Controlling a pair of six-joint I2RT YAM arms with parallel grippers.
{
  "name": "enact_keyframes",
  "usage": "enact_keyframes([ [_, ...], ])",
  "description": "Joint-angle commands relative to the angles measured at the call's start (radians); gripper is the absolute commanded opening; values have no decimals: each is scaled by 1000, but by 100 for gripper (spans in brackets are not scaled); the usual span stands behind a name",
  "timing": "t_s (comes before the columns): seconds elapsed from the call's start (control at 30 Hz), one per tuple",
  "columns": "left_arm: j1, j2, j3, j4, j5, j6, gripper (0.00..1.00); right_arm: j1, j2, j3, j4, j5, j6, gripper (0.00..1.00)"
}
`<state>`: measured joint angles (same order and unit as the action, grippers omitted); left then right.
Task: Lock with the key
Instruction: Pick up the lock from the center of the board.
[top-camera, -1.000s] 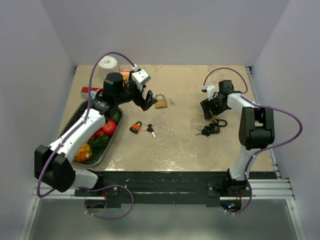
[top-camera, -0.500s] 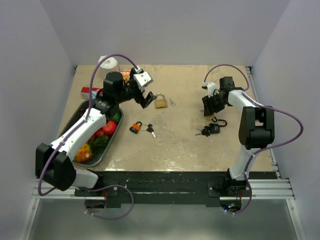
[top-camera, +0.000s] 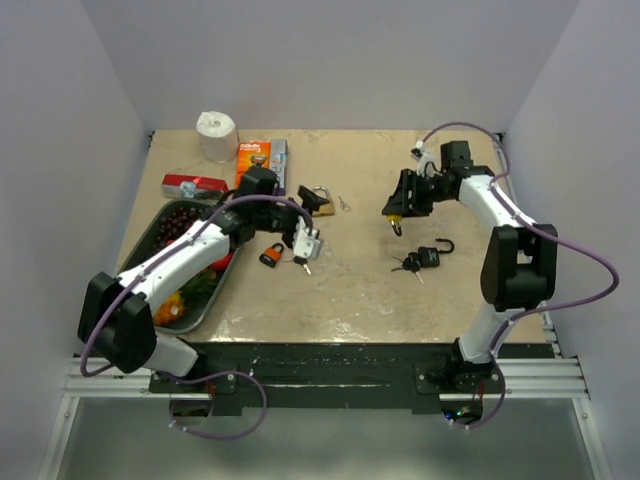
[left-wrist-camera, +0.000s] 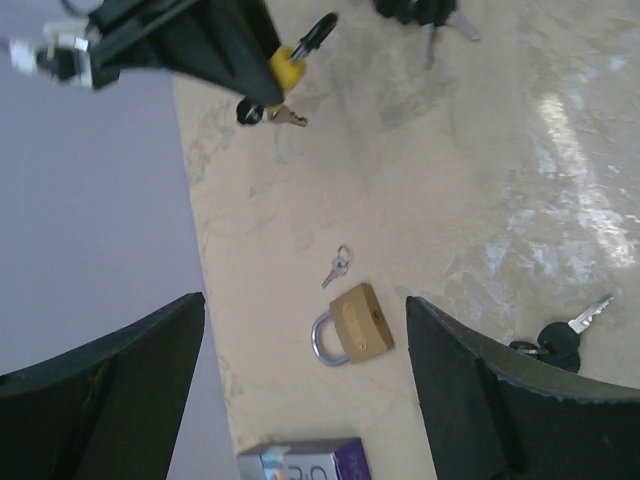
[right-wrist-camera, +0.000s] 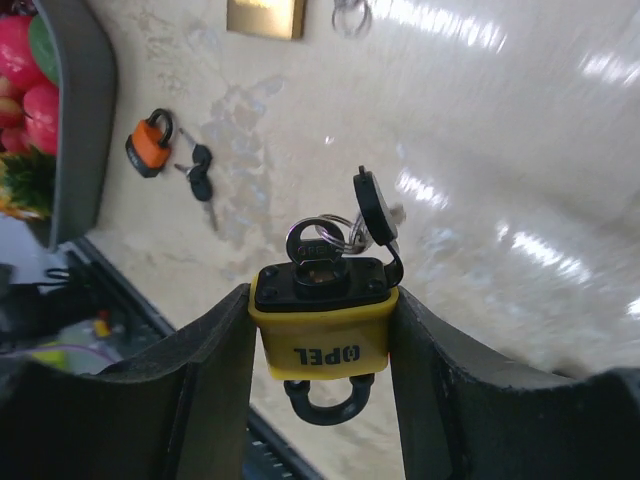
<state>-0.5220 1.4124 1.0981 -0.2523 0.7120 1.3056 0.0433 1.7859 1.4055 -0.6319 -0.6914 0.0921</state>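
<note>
From above, the right end effector (top-camera: 399, 207) hangs over the desk (top-camera: 350, 295) at about 2 o'clock from its middle. It is clamped on the yellow padlock (top-camera: 397, 220), which is clear of the surface. In the left wrist view the left end effector (left-wrist-camera: 305, 300) stands wide and empty above a brass padlock (left-wrist-camera: 350, 325), with the yellow one far off toward 12 o'clock. The right wrist view shows the right end effector squeezing the padlock's two narrow sides. The key (right-wrist-camera: 310, 243) sits in the keyhole end at 12 o'clock and the shackle (right-wrist-camera: 325, 400) at 6 o'clock; I cannot tell whether that is snapped home. I'd judge the lock dense and rigid, its plastic jacket grippy. The key looks like thin, slick metal, best pinched flat across its head and turned gently.
</note>
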Motion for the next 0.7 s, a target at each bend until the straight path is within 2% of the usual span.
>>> enact_keyframes([
  [0.0, -104, 97, 119, -230, 60, 435, 82, 84, -51, -43, 12, -33, 320, 0],
  [0.07, -160, 154, 157, -287, 50, 484, 79, 127, -62, -48, 9, 13, 375, 0],
  [0.1, -177, 169, 173, -286, 41, 494, 77, 138, -63, -53, 12, 29, 440, 0],
  [0.27, -276, 232, 180, -243, -3, 552, 72, 178, -57, -68, 12, 29, 546, 0],
  [0.37, -302, 263, 200, -240, -32, 538, 65, 190, -57, -74, 9, 18, 558, 0],
  [0.67, -334, 299, 192, -194, -131, 500, 55, 237, -66, -77, -5, 0, 555, 0],
])
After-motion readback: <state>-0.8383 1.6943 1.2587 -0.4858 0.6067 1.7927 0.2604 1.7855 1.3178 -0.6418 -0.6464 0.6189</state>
